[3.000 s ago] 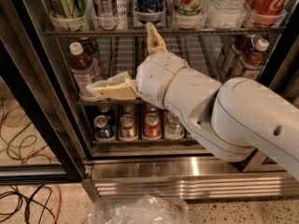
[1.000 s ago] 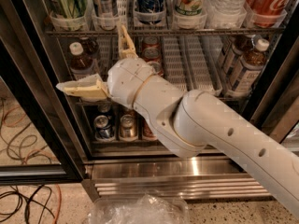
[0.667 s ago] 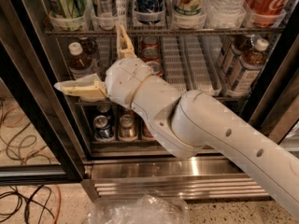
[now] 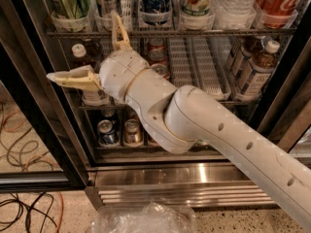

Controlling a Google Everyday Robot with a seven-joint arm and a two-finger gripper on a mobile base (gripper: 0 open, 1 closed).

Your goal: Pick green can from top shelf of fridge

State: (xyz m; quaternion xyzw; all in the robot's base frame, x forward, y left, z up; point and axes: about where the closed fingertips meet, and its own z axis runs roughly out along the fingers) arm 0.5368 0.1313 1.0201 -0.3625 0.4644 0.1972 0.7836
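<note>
1. Up on the top shelf (image 4: 165, 33) of the fridge (image 4: 194, 176), far left, sits the green can (image 4: 70, 1) in its white tray (image 4: 68, 22).
2. The gripper (image 4: 81, 44) hangs just below it, fingers (image 4: 73, 79) spread wide, gripping nothing.
3. The upper finger crosses the rack's front edge just right of the can, I think.

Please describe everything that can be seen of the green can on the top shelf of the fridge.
The green can stands upright at the left end of the top shelf, its base seated in a white plastic lane tray. Only its lower body shows; the top is cut off by the picture's edge. Its wall looks like glossy metal, green with pale streaks. A greyish can stands next to it. The claw, open, is lower, in front of the shelves, not touching it.
</note>
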